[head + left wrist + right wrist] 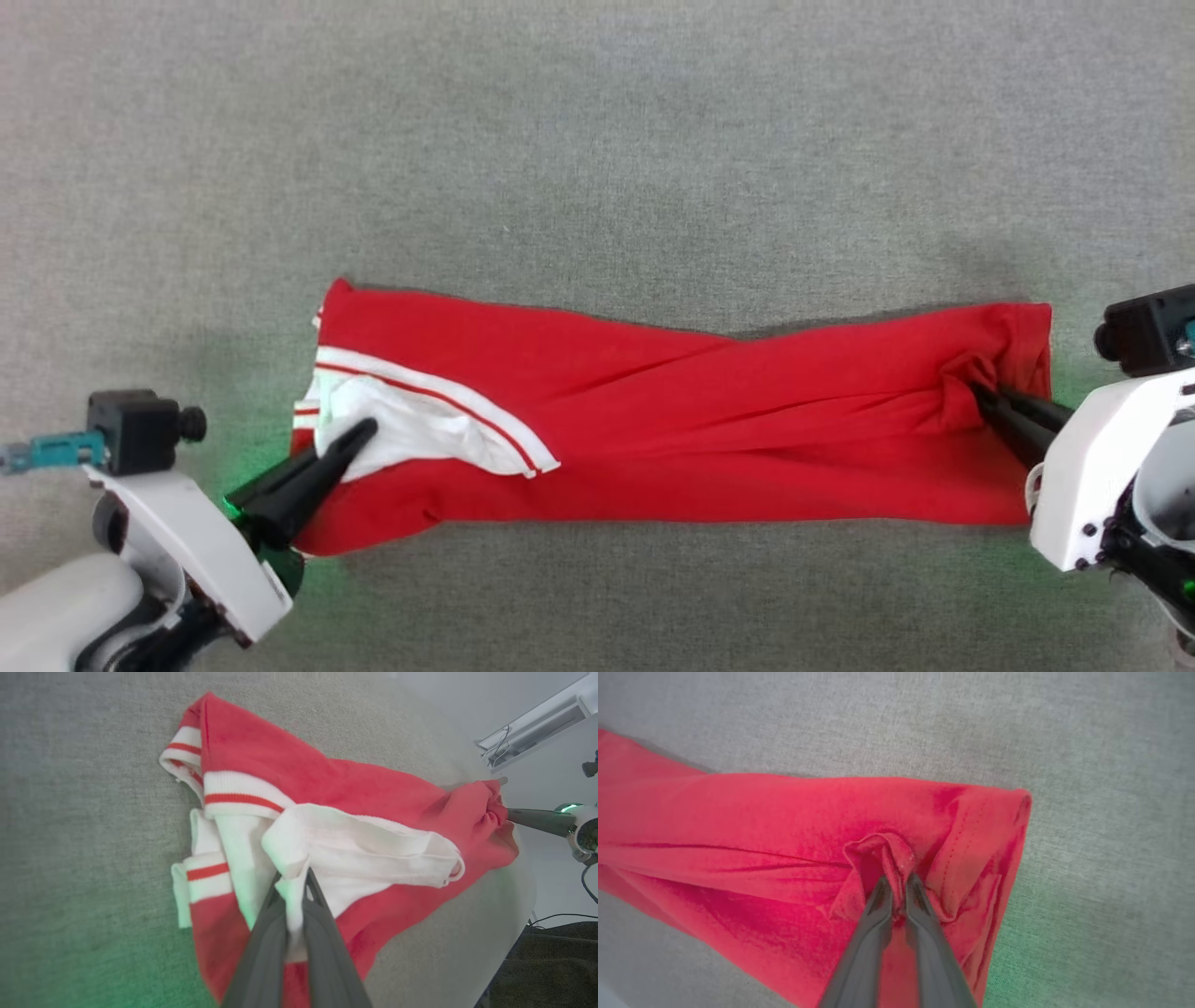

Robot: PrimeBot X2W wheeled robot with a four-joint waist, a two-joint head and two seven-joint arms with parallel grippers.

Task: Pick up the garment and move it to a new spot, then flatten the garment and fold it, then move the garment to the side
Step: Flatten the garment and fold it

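Observation:
The garment (700,411) lies as a long red band across the grey surface, folded lengthwise, with a white sleeve and striped trim at its left end. My left gripper (359,431) is shut on the white sleeve cloth; in the left wrist view a strip of white fabric sits pinched between the fingers (294,877) above the garment (327,779). At the right end my right gripper (980,394) pinches a bunched red fold near the hem. In the right wrist view that fold of the garment (738,826) is caught between the nearly closed tips of the right gripper (896,882).
A grey cloth-covered table (597,140) stretches around the garment on all sides. In the left wrist view the table's rounded edge (523,914) drops to a dark floor with a cable (560,917), and a white fixture (537,723) stands beyond.

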